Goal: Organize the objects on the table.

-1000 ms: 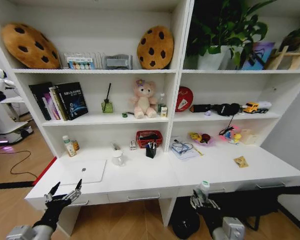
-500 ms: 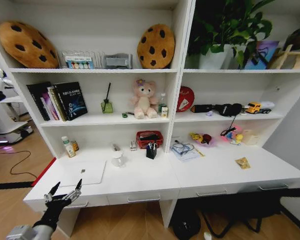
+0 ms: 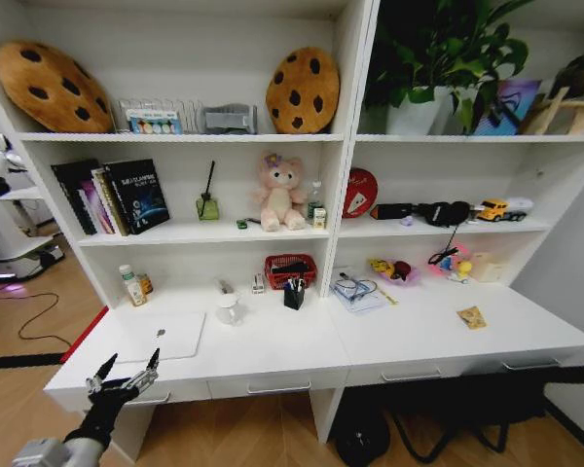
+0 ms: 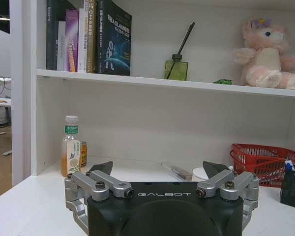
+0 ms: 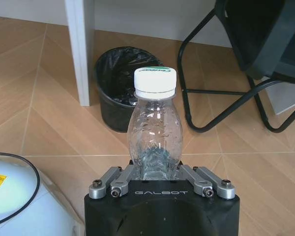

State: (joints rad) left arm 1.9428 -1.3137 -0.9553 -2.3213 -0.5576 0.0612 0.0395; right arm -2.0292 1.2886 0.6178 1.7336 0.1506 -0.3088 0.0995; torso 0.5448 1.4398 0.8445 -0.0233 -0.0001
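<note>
Clear plastic bottle [image 5: 154,129] is sitting clamped in right gripper [image 5: 157,173] near black bin [image 5: 111,87], left gripper [image 3: 127,371] hovering spread; white desk [image 3: 273,345] is looking mostly uncleared, silver laptop [image 3: 162,335] included.

We note a long white table [image 3: 273,352] joined to shelves. On it, from left: a drink bottle [image 3: 129,284], a laptop [image 3: 164,334], a cup [image 3: 229,308], a red basket [image 3: 290,269], a pen holder [image 3: 294,293], papers [image 3: 358,290], a yellow packet [image 3: 472,316].
</note>
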